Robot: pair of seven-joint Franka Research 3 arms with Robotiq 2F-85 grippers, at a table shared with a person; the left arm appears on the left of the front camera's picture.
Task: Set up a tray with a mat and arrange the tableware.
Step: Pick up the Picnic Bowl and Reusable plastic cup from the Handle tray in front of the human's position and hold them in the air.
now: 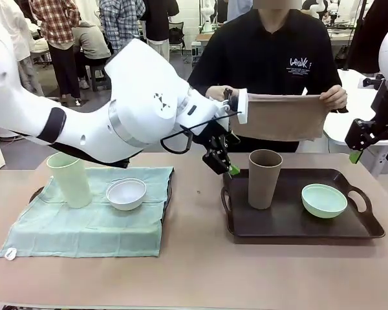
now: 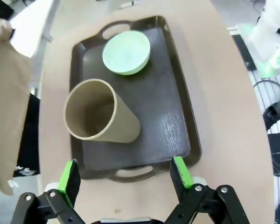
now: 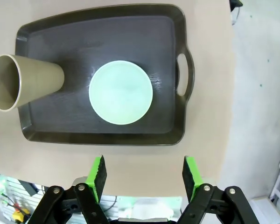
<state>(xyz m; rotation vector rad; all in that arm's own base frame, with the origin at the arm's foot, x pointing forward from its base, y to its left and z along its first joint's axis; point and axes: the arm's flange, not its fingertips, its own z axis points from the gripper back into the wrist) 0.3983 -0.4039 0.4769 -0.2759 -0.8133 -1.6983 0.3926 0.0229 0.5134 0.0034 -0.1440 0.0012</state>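
My left pincer hangs wide open with nothing between its green pads, poised over the table just off the left-hand end of the dark tray, whose handle lies right beyond my fingertips in my left wrist view. My right pincer is spread apart as well and grips nothing; it hovers out past the tray's right side, high above the table, and looks down on the tray. On that tray the tan-brown tumbler stands upright toward the left end, and the mint green bowl sits open side up to its right, the two apart. Over on the left of the table a pale green mat lies spread out, with the pale green tumbler upright on it and the white bowl just beside that. Dark edges peek out from under this mat and look like a second tray, though it is too covered for me to be sure. Across the table the person holds a tan mat stretched by its top corners; one hand is plain to see, the other is partly behind my left arm.
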